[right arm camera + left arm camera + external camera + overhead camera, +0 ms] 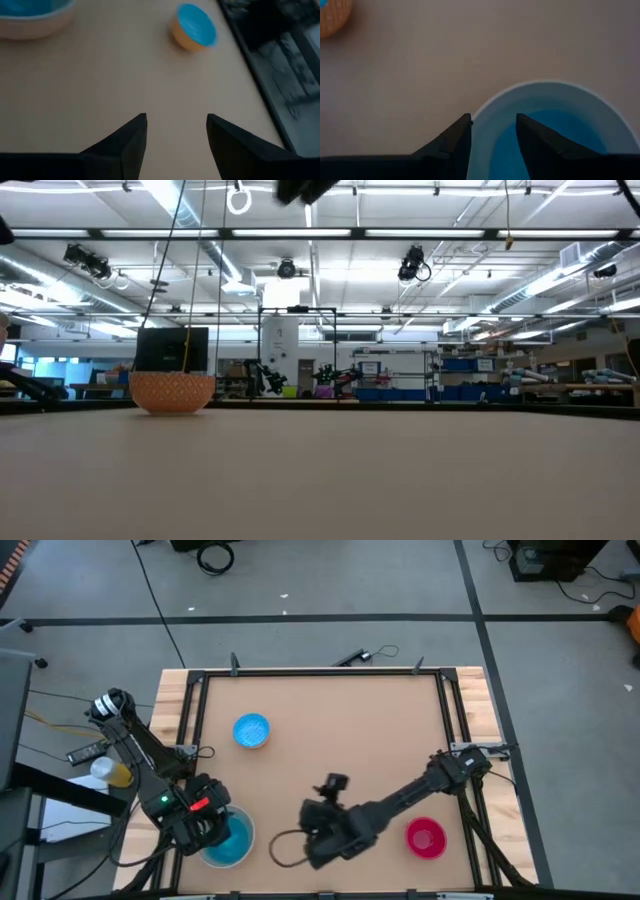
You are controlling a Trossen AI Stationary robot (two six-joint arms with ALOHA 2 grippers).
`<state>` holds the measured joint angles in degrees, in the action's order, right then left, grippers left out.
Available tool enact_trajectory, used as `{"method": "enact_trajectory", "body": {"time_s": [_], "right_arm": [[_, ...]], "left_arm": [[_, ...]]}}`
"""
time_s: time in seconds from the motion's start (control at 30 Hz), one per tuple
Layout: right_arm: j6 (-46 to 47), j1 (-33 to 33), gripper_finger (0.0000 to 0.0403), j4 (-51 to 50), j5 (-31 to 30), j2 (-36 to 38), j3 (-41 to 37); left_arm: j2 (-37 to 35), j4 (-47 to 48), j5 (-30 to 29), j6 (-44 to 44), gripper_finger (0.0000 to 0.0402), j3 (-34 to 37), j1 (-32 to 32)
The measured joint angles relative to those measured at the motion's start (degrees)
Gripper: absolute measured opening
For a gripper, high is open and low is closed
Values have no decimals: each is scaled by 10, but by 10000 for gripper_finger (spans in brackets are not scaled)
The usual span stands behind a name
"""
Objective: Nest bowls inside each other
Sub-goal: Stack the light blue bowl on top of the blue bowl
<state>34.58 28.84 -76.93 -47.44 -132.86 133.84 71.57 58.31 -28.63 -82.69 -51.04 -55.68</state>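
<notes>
A pale bowl (pixel 228 838) with a teal-blue bowl inside it (pixel 555 135) sits near the table's front left. My left gripper (pixel 208 832) is open just above its rim (pixel 490 102), with one fingertip outside the rim and the other over the inside. A small bowl (pixel 251 730), blue inside and orange outside (pixel 194 27), rests on its base farther back and also shows in the low view (pixel 172 392). A magenta bowl (pixel 426 837) sits at the front right. My right gripper (pixel 312 838) hangs open over bare table at the front middle (pixel 176 122).
A black frame rail (pixel 320 671) runs around the brown tabletop, with wooden strips (pixel 172 700) outside it. The table's middle and far right are bare. A yellowish object (pixel 115 772) lies off the table to the left.
</notes>
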Motion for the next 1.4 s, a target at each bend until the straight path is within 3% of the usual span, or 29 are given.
{"method": "enact_trajectory", "body": {"time_s": [0.17,0.33,0.77,0.9,1.1,1.23,1.4], "right_arm": [[139,33,211,-118,-16,38,-4],[235,56,204,-129,2,90,-78],[503,83,166,-64,221,280,-421],[483,71,164,70,191,351,-509],[304,-35,164,451,206,393,-637],[207,-136,164,649,261,352,-671],[131,-248,164,744,320,261,-627]], "left_arm": [[0,-4,-31,26,158,0,0],[0,-25,-64,50,158,0,0],[0,-84,-88,149,158,0,23],[0,-81,-96,171,158,0,32],[0,-61,-103,184,158,0,86],[0,-59,-95,212,158,0,118],[0,-22,-86,224,158,0,150]]}}
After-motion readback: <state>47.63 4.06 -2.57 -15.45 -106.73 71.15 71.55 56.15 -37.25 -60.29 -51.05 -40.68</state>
